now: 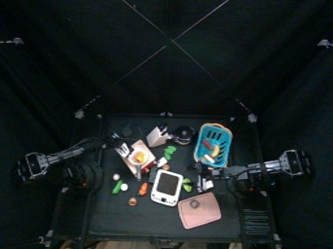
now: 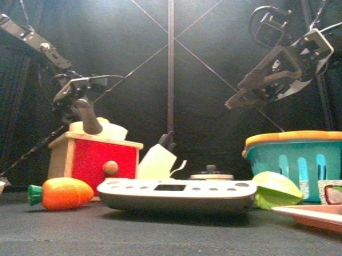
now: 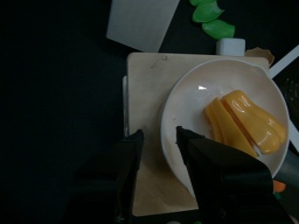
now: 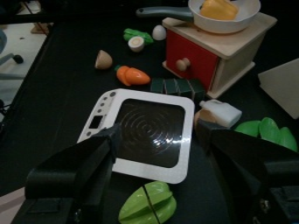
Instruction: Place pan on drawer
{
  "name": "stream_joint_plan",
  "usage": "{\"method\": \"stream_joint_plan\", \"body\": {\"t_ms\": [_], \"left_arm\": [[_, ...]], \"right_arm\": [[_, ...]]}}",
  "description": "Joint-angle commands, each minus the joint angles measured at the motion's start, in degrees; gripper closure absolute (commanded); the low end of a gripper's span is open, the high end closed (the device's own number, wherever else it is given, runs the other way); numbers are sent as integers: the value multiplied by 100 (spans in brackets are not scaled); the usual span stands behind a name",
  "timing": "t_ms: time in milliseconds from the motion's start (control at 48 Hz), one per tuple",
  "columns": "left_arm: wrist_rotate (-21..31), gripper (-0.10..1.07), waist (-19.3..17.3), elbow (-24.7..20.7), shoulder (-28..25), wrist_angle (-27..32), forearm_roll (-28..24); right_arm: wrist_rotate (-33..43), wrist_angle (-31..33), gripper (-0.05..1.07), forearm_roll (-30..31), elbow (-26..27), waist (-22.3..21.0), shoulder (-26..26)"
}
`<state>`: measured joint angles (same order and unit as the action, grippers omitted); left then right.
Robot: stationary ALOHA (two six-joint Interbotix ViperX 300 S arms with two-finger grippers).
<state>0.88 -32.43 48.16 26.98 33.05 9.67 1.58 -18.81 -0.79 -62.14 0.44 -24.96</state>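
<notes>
Left tool [image 3: 159, 144] open over pan [image 3: 228, 109] rim, pan atop drawer [image 3: 149, 87]

A small black table crowded with toys

The table [image 1: 97, 219] carries the drawer [image 1: 138, 153] on its left part, the blue basket [image 1: 215, 144] at the far right, a flat white rounded rectangle [image 1: 166, 187] near the middle and a pink square board [image 1: 201, 209] at the near right. Loose green and orange toy foods [image 1: 135, 194] lie around the white rectangle.
</notes>
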Motion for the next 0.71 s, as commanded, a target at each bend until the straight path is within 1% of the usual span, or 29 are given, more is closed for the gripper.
{"method": "stream_joint_plan", "body": {"t_ms": [0,188,375,479,562,625,688], "left_arm": [[-9,21,-18,-114,272,-9,-35],[9,21,0,-79,650,-53,-44],[-9,21,132,114,721,-114,-35],[-18,21,378,202,756,-193,-35],[-18,21,694,290,888,-413,-44],[-18,21,958,378,1011,-615,-35],[-26,21,1266,483,1160,-861,-44]], "right_arm": [[9,-44,4,9,123,-9,-44],[0,-44,4,9,132,-18,-44],[0,-44,4,9,141,-26,-26],[35,-44,4,9,158,-53,9],[79,-35,4,-105,237,-62,18],[88,18,4,-325,308,-44,53],[88,167,4,-721,404,-26,79]]}}
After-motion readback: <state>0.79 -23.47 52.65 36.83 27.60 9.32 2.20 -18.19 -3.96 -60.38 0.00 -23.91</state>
